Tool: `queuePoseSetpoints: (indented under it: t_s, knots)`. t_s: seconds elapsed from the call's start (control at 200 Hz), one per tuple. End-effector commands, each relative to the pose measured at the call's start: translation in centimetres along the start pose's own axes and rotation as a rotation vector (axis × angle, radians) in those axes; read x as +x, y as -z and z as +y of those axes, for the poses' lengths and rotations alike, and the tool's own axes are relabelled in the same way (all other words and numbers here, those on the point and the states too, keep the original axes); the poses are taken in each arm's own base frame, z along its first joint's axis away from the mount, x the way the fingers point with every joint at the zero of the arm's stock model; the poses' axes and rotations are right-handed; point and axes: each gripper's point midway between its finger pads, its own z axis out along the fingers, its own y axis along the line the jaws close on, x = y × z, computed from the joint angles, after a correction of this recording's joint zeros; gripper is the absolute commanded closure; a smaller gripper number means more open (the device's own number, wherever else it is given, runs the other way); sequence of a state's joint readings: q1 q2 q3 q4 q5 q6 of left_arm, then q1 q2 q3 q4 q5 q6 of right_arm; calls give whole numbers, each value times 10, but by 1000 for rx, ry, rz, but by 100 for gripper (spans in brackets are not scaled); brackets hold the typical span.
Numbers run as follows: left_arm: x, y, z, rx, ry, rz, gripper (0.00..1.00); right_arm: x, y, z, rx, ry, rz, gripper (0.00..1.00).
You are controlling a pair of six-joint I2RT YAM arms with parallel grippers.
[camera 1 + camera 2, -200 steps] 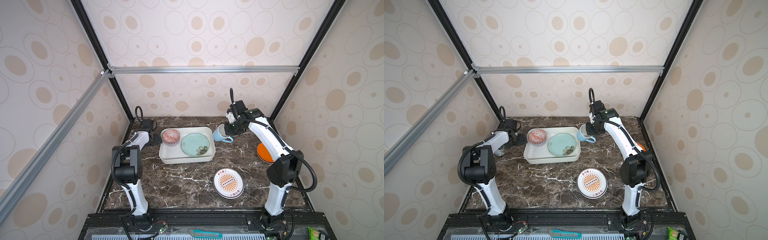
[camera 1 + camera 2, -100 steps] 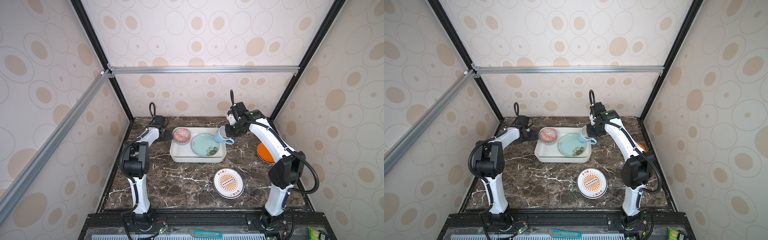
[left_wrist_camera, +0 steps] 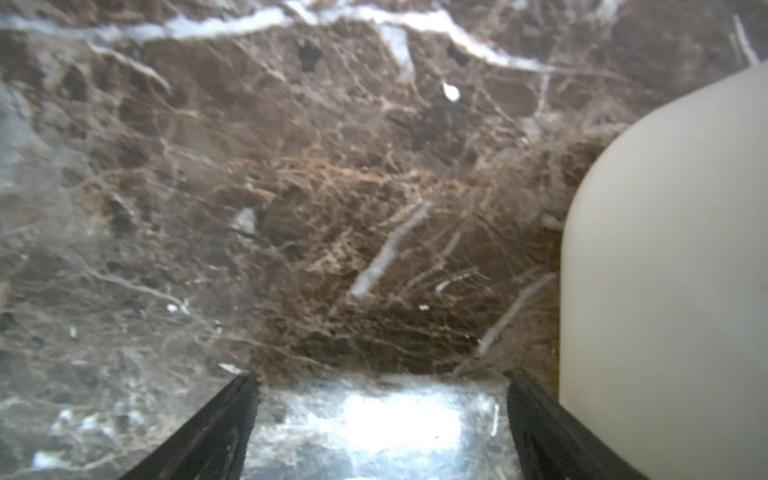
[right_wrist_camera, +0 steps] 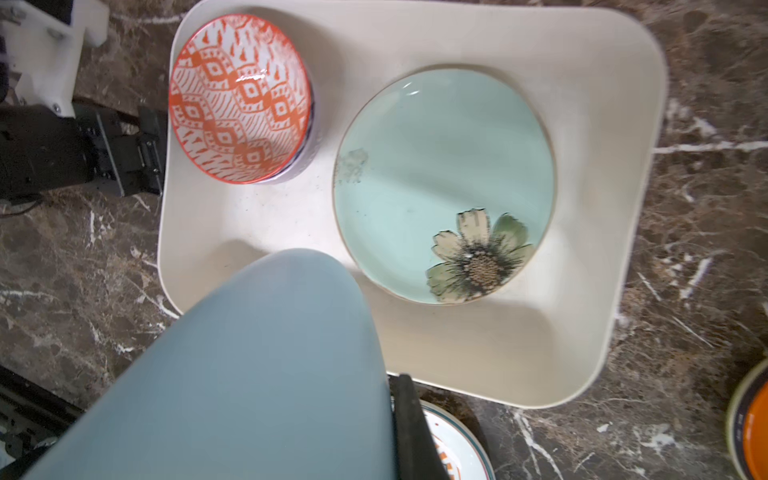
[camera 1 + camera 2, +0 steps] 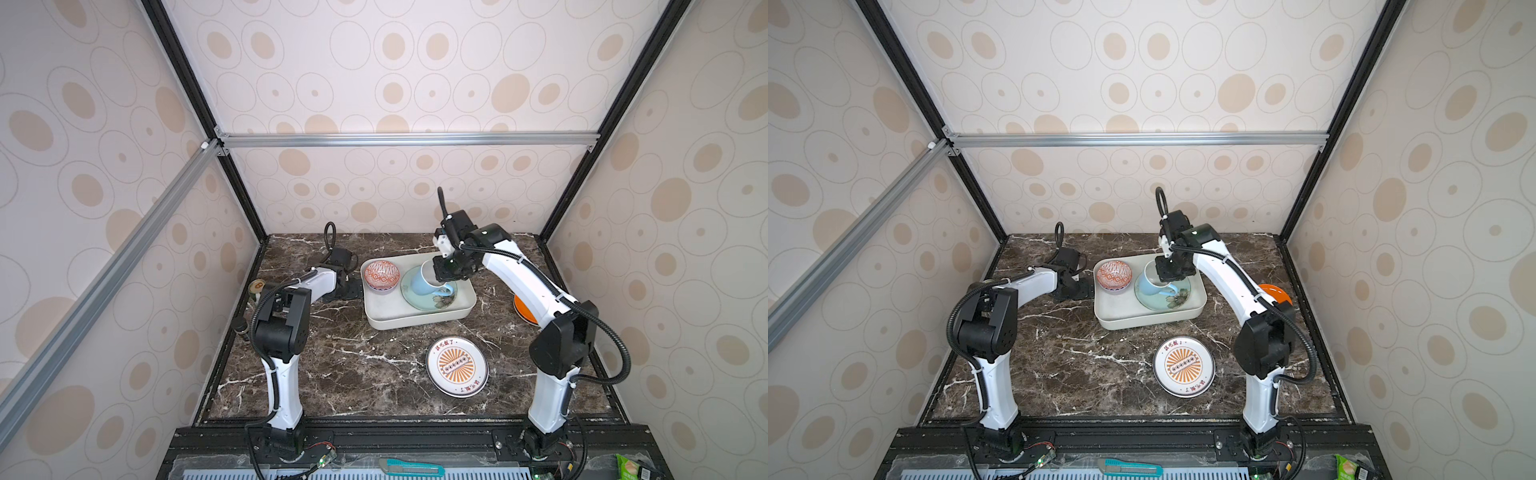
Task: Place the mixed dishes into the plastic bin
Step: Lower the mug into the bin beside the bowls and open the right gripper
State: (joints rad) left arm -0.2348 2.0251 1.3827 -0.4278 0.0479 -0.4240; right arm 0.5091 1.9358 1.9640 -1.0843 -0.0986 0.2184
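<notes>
A bimanual robot works on a dark brown marble tabletop (image 5: pixel 332 374). The right gripper (image 5: pixel 440 279) is clamped on the rim of a smooth light-blue mug (image 5: pixel 424 284), pinching its thin wall. It holds the mug tilted above a shallow white rectangular plastic bin (image 5: pixel 415 324), directly over a round teal floral plate (image 5: pixel 428 304) lying in the bin. Mug and plate do not touch. A red-white patterned bowl (image 5: pixel 381 275) sits in the bin's far left corner. The left gripper (image 3: pixel 380 386) rests low on the table just beside the bin's left wall, jaws spread wide with nothing between them. An orange-sunburst plate (image 5: pixel 457 366) lies on the table in front of the bin, and an orange plate (image 5: pixel 521 309) is partly hidden behind the right arm. The mug looks rigid, glazed and likely slippery and breakable, and fairly light. A rim pinch probably lets it swing, so it should be set down gently to avoid chipping the plate. The handle is an alternative hold. Compared with a second ago, the bin has slid to the right with the left arm following. The mug, then outside the bin's right edge, is now over the plate.
</notes>
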Motion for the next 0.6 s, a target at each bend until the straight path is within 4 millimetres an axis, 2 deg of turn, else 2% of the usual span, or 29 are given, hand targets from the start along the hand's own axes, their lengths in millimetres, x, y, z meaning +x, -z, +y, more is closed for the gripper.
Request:
queuePoseSetpoints:
  t_s: [0.0, 0.15, 0.35, 0.465, 0.485, 0.595]
  knots:
    - [10, 4, -4, 5, 13, 12, 5, 0, -8, 30, -5, 85, 24, 90]
    - [11, 20, 15, -69, 10, -26, 3, 2, -21, 46, 23, 126, 60, 91]
    - [4, 64, 38, -85, 56, -134, 1, 6, -37, 55, 40, 145, 110, 90]
    - [0, 92, 37, -51, 73, -203, 1, 11, -51, 63, 51, 167, 149, 90]
    - [0, 97, 37, -43, 76, -215, 1, 5, -48, 68, 46, 172, 132, 90]
    - [1, 118, 35, -9, 83, -266, 1, 7, -60, 73, 62, 187, 160, 90]
